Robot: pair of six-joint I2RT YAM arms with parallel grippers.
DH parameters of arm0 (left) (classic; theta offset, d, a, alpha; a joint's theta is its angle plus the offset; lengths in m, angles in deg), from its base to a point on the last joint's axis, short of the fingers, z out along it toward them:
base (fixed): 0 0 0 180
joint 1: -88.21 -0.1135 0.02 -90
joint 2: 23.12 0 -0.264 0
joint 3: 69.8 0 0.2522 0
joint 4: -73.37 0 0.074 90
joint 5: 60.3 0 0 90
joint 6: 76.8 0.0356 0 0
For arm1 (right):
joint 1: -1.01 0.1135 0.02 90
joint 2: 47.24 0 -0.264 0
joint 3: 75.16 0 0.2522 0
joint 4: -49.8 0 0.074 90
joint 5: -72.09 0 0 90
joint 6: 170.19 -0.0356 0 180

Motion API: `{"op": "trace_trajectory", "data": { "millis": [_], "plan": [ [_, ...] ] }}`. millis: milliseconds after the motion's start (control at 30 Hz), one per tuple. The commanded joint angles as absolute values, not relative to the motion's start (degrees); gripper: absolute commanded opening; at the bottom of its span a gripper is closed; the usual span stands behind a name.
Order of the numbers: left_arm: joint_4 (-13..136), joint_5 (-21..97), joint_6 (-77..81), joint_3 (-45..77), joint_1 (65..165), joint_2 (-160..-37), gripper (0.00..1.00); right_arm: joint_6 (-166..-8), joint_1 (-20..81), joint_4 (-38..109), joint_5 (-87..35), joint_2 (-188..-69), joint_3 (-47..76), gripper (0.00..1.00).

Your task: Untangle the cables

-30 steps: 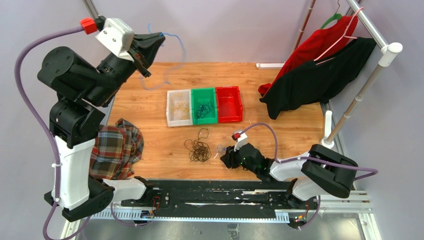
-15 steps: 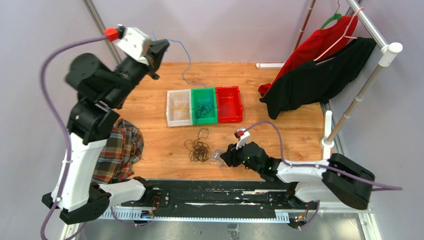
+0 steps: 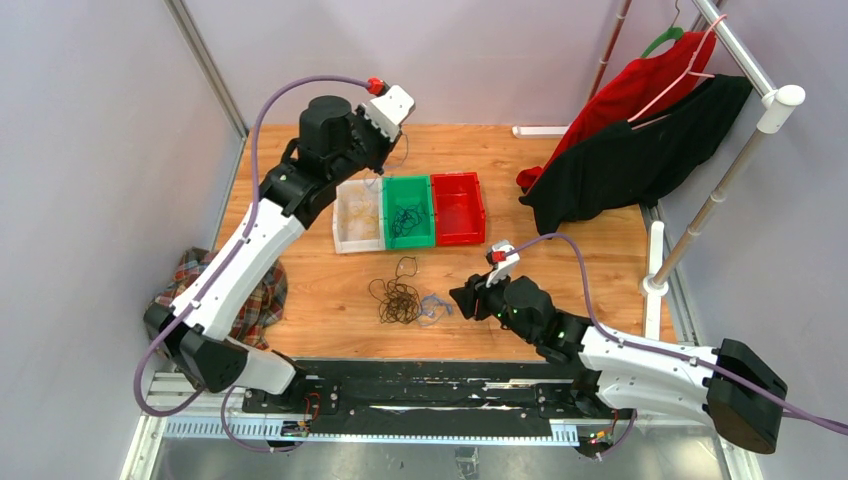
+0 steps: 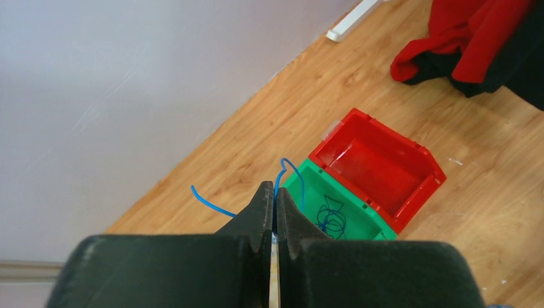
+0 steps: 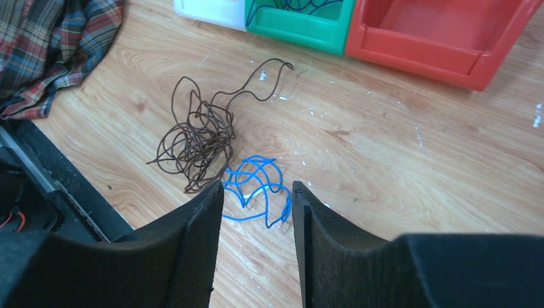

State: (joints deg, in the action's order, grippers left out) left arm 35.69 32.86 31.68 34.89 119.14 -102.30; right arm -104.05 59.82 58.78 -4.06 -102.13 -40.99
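Pinching a blue wire between pressed-together fingers, the left gripper hangs above the far edge of the bins. The wire bends at the grip. One free end runs out to one side of the fingertips, and the other arches up and curves down toward the green bin. Whether it joins the wires inside cannot be told.

On the table, near of the bins, lies a brown tangle. Its long axis runs near to far, with one loose loop reaching toward the bins. Just to its right sits a small blue tangle, a flat knot of loops with no clear direction. The right gripper is above the table to the right of it with its fingers part open, not around it.

Three bins stand side by side in a left-to-right row. The white bin on the left holds pale yellow-tan strands. The green bin in the middle holds dark and blue wire. The red bin closes the row on the right.

The table is light wood, scuffed with pale marks. A plaid cloth drapes over its near left edge. At the far right, a red garment and a black garment hang from a rack. Plain pale lilac walls enclose the space.
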Motion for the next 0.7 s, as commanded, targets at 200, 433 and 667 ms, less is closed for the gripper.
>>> {"op": "trace_trajectory", "data": {
  "millis": [200, 433, 667],
  "plan": [
    [42.59, 30.20, 35.63, 36.12, 118.88, -108.68, 0.00, -102.23, 60.16, 55.11, 0.46, -101.81, -41.53, 0.51],
    [44.51, 29.64, 37.19, 33.37, 118.23, -110.14, 0.00, -101.45, 60.03, 54.98, 0.92, -102.67, -41.06, 0.51],
    [43.83, 31.16, 37.73, 28.36, 118.18, -112.05, 0.00, -101.17, 59.99, 54.25, 1.48, -102.39, -40.66, 0.52]
  ]
}}
